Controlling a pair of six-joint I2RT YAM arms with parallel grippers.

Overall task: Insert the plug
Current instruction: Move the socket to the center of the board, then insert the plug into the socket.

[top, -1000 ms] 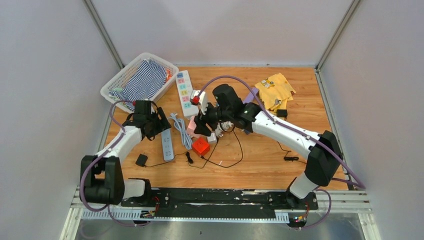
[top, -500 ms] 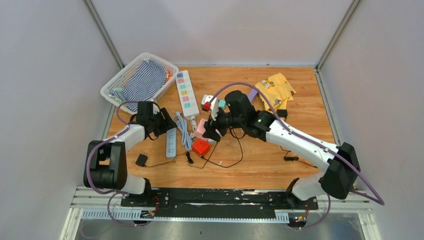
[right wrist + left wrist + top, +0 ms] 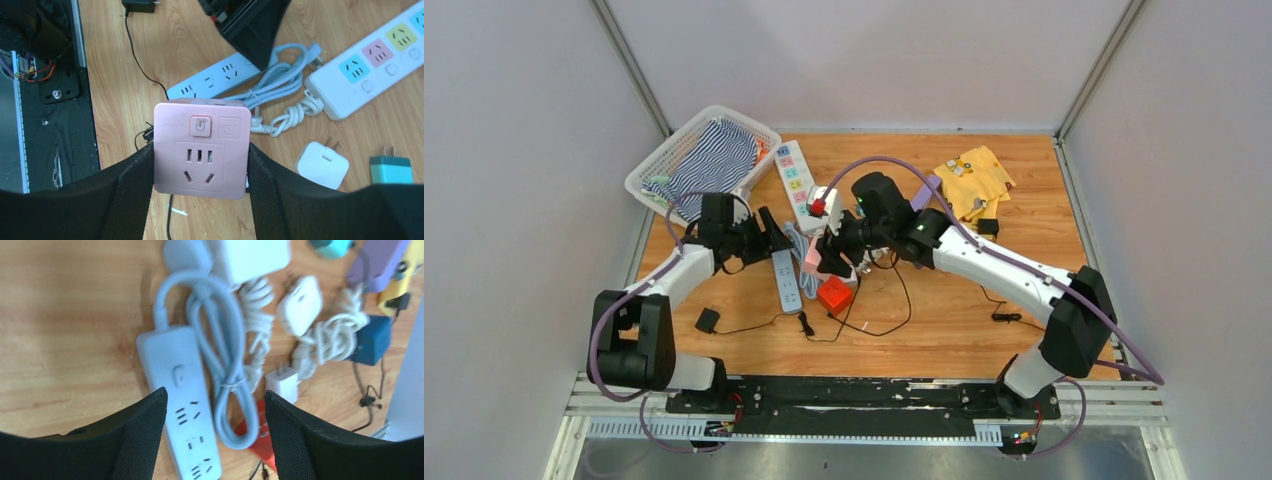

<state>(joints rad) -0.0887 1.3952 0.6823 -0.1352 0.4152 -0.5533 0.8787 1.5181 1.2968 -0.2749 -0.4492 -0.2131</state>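
Note:
A pink socket cube (image 3: 202,150) sits squeezed between my right gripper's (image 3: 200,167) two pads, socket face toward the camera; in the top view the cube (image 3: 812,258) hangs just above the table's middle. My left gripper (image 3: 215,395) is open, its jaws straddling a pale blue power strip (image 3: 185,405) and its looped cord without touching them. That cord ends in a plug (image 3: 186,251) lying on the wood. A white two-prong charger (image 3: 282,382) rests to the right of the cord. From above, the left gripper (image 3: 774,238) is over the strip's (image 3: 786,282) far end.
A long white strip with coloured sockets (image 3: 794,185) lies behind. A red cube (image 3: 829,293) and black cables sit under the right gripper. A white basket (image 3: 646,180) stands far left, yellow cloth (image 3: 974,180) far right, a black adapter (image 3: 707,320) near left.
The left gripper moved right and the pale blue strip shifted right with it. The right arm swung right with the pink cube, then came back left.

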